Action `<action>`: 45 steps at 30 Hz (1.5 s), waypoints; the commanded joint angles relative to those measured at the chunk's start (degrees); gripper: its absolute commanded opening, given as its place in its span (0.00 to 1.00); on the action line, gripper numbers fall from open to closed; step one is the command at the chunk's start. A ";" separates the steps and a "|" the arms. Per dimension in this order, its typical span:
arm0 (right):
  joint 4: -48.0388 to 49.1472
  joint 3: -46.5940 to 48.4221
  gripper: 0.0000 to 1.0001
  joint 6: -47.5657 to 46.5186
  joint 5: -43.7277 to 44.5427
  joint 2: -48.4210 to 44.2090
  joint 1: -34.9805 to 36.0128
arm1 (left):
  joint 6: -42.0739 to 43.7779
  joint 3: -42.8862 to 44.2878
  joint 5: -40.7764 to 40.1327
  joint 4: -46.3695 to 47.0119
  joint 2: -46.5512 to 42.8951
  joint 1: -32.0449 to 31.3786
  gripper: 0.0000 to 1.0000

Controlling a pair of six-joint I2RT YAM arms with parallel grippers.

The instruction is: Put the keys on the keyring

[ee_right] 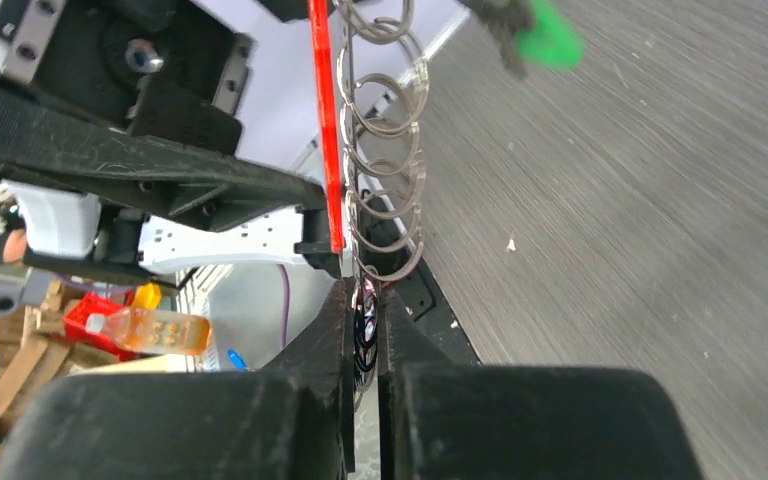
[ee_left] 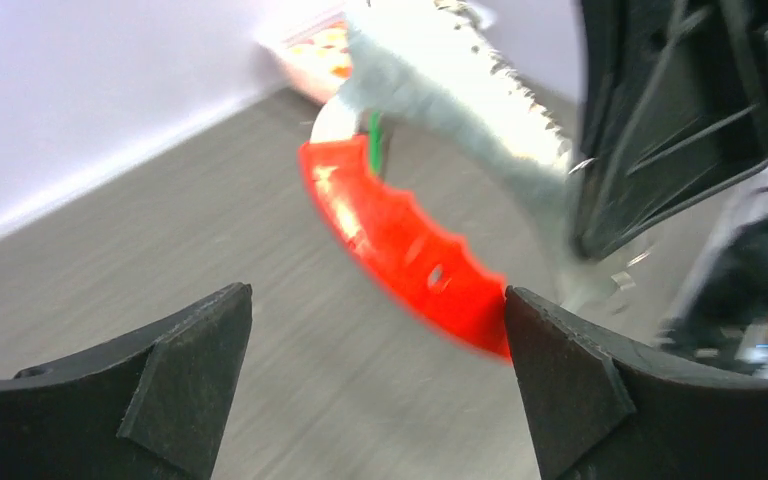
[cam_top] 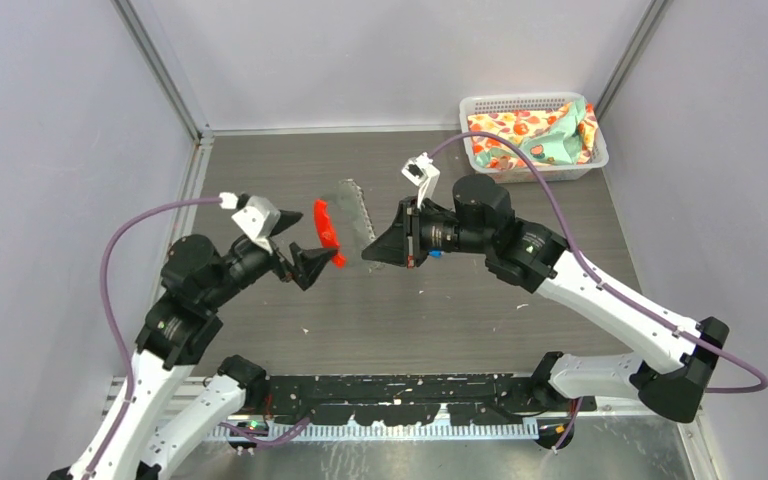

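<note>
The right wrist view shows the right gripper (ee_right: 365, 300) pinched shut on the keyring (ee_right: 324, 120) loops. The left gripper (ee_left: 378, 295) gapes wide, the red tag (ee_left: 400, 245) touching one finger (ee_left: 560, 380).

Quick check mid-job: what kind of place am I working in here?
Most likely a lab test cell, not a home: a bare grey table boxed in by plain white panels on metal posts, with a plastic basket of cloths in the far right corner.

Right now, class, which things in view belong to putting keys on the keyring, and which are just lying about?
Job in hand: silvery wire keyring, its flat red crescent tag, green-headed key, blue-headed key.
Lying about: white plastic basket, patterned cloth inside it.
</note>
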 commanded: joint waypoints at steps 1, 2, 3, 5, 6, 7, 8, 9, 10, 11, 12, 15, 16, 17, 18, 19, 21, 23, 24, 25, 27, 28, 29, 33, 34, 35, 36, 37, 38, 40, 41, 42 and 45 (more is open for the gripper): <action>-4.02 6.30 0.01 3.43 9.60 -1.18 0.17 | 14.79 -3.95 -16.87 -6.98 -7.43 0.42 0.98; -3.04 6.06 0.01 4.49 10.76 -1.17 0.20 | 16.85 -5.00 -16.17 -6.07 -9.12 0.42 0.98; -1.37 5.67 0.01 5.61 11.51 -1.16 0.19 | 18.00 -6.08 -14.43 -4.83 -10.88 0.42 0.99; 2.71 5.35 0.01 8.14 12.53 -0.54 0.16 | 20.52 -7.67 -6.29 -2.95 -13.24 0.42 1.00; 3.88 5.49 0.01 9.44 12.87 -0.11 0.20 | 20.87 -8.29 -1.73 -2.33 -13.92 0.42 0.98; 5.82 5.89 0.01 10.64 13.11 0.83 0.21 | 21.10 -8.80 3.61 -1.90 -14.23 0.42 0.96; 6.75 6.14 0.01 11.66 13.39 1.22 0.17 | 20.96 -9.25 8.36 -1.56 -14.26 0.42 0.94; 8.36 6.30 0.01 12.58 13.40 1.83 0.14 | 20.50 -9.63 12.30 -0.84 -14.03 0.42 0.92; 10.51 6.17 0.01 13.57 13.34 2.50 0.23 | 19.47 -10.18 15.03 0.37 -13.67 0.42 0.89; 11.37 6.01 0.01 14.31 13.95 2.74 0.17 | 18.21 -10.64 16.43 2.00 -13.11 0.42 0.87; 13.42 5.54 0.01 15.15 14.63 2.93 0.21 | 17.35 -10.92 17.37 3.39 -12.38 0.42 0.86; 20.93 2.41 0.01 18.41 16.53 2.73 0.16 | 15.43 -11.50 17.90 7.35 -9.15 0.37 0.84; 23.30 1.42 0.01 19.67 17.20 2.90 0.19 | 14.67 -11.93 18.00 8.55 -8.18 0.34 0.84; 25.22 0.55 0.01 20.83 17.63 3.11 0.17 | 13.73 -12.43 17.51 11.85 -7.33 0.33 0.82; 26.77 -0.12 0.01 21.94 17.97 3.46 0.15 | 13.03 -12.94 16.31 14.41 -6.58 0.33 0.81; 28.20 -0.41 0.01 22.89 18.23 3.78 0.17 | 12.73 -13.26 15.40 17.05 -5.73 0.33 0.81; 30.45 -1.32 0.01 24.46 19.13 4.32 0.18 | 13.30 -13.43 11.83 21.12 -4.05 0.33 0.79; 31.50 -1.56 0.01 25.75 20.18 4.72 0.17 | 14.27 -13.49 9.66 24.61 -2.77 0.33 0.79; 31.90 -1.67 0.01 26.12 20.38 4.97 0.16 | 14.60 -13.71 8.97 26.56 -2.32 0.33 0.78; 32.01 -1.68 0.01 26.50 20.77 5.13 0.15 | 14.95 -14.01 8.40 28.31 -1.95 0.33 0.77; 32.73 -2.10 0.01 27.31 21.34 5.54 0.18 | 15.11 -14.34 7.86 31.15 -1.27 0.33 0.75; 33.07 -2.26 0.01 27.69 21.67 5.59 0.17 | 15.19 -14.54 7.63 32.28 -1.19 0.29 0.74; 33.27 -2.37 0.01 27.85 21.93 5.66 0.16 | 15.22 -14.64 7.37 33.33 -1.08 0.29 0.73; 34.01 -2.49 0.01 28.46 21.65 6.22 0.18 | 14.96 -14.72 6.59 34.45 -0.72 0.24 0.71; 34.08 -2.41 0.01 28.71 21.50 6.57 0.14 | 14.54 -14.75 6.55 34.88 -0.59 0.24 0.69; 34.27 -2.45 0.01 28.89 21.41 6.75 0.19 | 14.10 -14.61 6.55 35.29 -0.34 0.24 0.67; 34.55 -2.53 0.01 29.02 21.25 6.89 0.21 | 13.49 -14.33 6.50 35.56 0.09 0.24 0.66; 34.63 -2.68 0.01 29.04 21.20 6.98 0.19 | 12.68 -13.99 6.32 35.94 0.49 0.24 0.65; 34.76 -2.84 0.01 29.07 21.18 6.94 0.19 | 11.79 -13.52 6.39 36.16 0.86 0.24 0.64; 35.13 -3.27 0.01 29.26 21.26 6.93 0.15 | 10.21 -12.50 6.99 36.43 1.50 0.24 0.63; 35.39 -3.46 0.01 29.42 21.38 6.93 0.18 | 9.42 -12.19 7.29 36.92 1.84 0.18 0.63; 35.73 -3.58 0.01 29.54 21.39 6.99 0.20 | 8.80 -11.86 7.74 37.01 2.18 0.16 0.62; 36.22 -3.68 0.01 29.61 21.51 7.09 0.22 | 7.38 -11.04 8.34 37.40 3.04 -0.29 0.57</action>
